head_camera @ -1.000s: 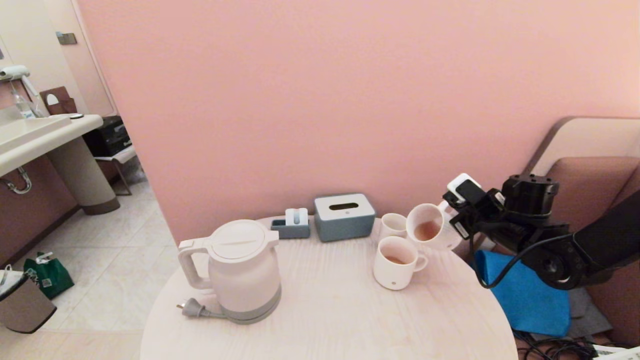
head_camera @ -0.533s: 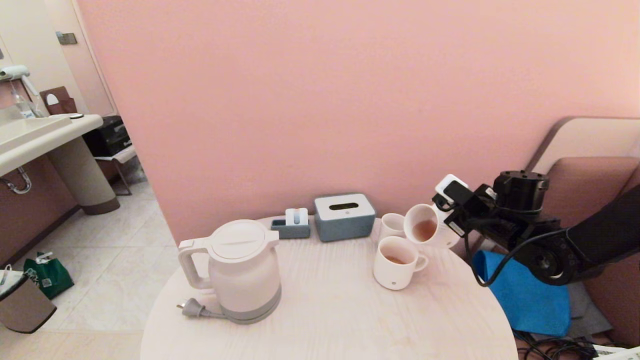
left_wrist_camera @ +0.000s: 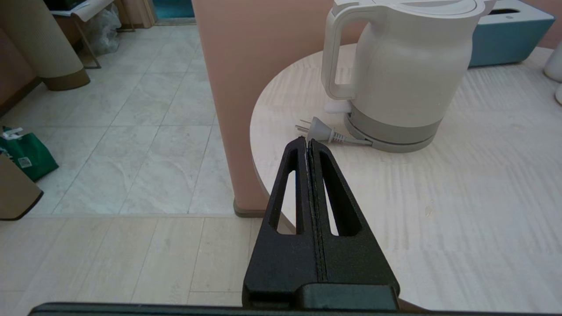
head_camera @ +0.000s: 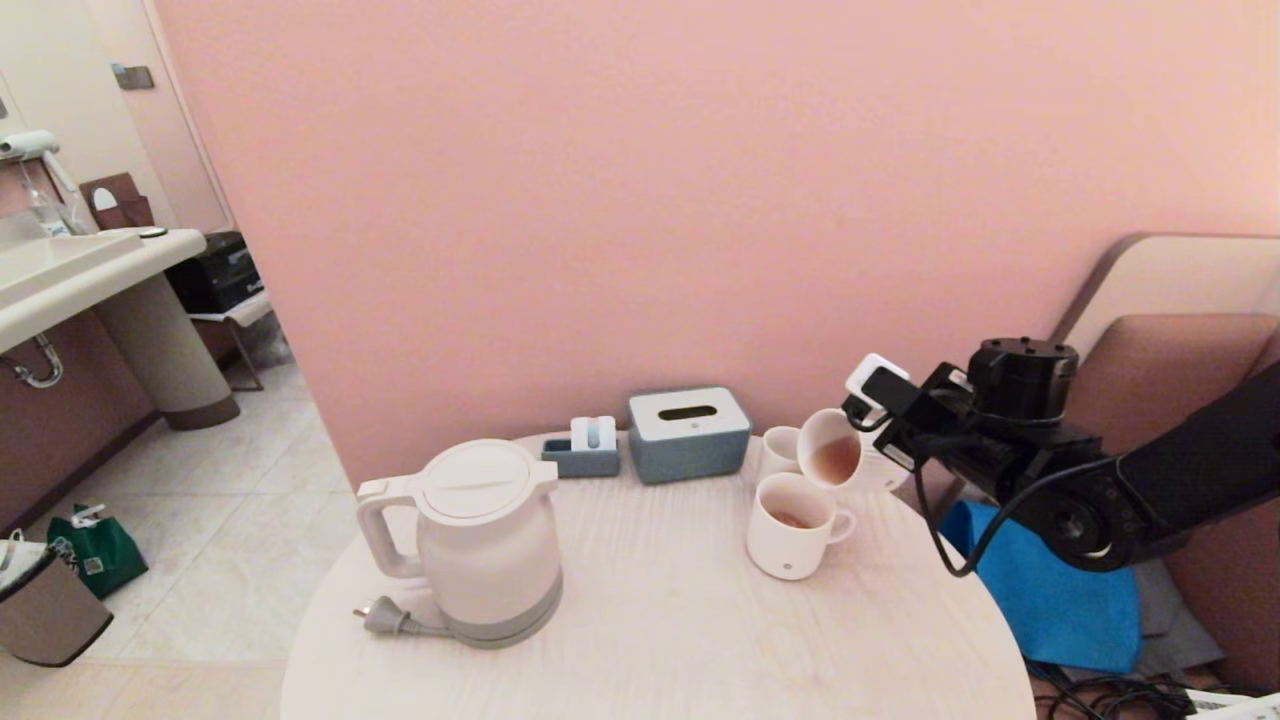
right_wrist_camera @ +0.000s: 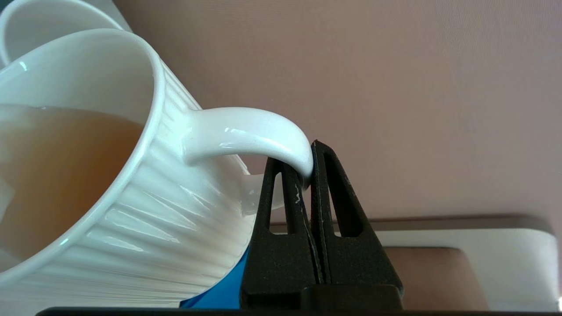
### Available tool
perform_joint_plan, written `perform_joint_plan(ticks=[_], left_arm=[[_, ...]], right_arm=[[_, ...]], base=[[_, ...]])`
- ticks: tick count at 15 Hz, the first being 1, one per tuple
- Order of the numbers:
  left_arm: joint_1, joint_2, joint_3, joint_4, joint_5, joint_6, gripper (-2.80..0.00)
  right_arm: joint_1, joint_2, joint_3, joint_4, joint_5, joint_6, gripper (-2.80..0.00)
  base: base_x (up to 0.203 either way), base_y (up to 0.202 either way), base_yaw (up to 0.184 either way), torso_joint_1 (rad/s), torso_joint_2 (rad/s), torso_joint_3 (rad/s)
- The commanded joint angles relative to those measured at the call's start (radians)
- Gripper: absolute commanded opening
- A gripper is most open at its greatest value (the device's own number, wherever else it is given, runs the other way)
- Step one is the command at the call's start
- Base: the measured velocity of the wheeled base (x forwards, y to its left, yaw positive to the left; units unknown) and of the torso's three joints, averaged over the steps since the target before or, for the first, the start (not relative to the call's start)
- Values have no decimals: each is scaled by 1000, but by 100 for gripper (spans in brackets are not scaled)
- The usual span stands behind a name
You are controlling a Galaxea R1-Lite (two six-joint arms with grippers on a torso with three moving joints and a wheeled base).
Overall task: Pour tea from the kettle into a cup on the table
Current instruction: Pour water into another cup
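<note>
Tea-filled mug (head_camera: 832, 459) tilted above cup (head_camera: 789, 526), handle clamped in right claw (right_wrist_camera: 309, 169).

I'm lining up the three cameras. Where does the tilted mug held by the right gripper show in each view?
Head view: tilted mug at right, above the standing mug.
Left wrist view: not in it.
Right wrist view: fills the left, handle clamped in the right gripper.
Shared landmark: the tea inside it.

On the desk (head_camera: 650, 620) the kettle (head_camera: 480, 540) stands left, the cup (head_camera: 790, 525) right; a tilted mug (head_camera: 835, 455) hangs above the cup, tissue box (head_camera: 688, 433) behind
</note>
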Motion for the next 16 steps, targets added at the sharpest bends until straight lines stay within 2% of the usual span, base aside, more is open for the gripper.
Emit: perform_joint_plan(ticks=[1, 9, 16], left_arm=[[0, 1, 0, -1, 1, -1, -280], [0, 1, 0, -1, -1, -1, -280], [0, 1, 0, -1, -1, -1, -280]], right_arm=[[9, -1, 2, -7, -8, -19, -280], [30, -2, 3, -30, -17, -162, -280], [69, -1, 11, -42, -47, -229, -280]], base=[[0, 0, 0, 0, 0, 0], [0, 0, 0, 0, 0, 0], [0, 0, 0, 0, 0, 0]])
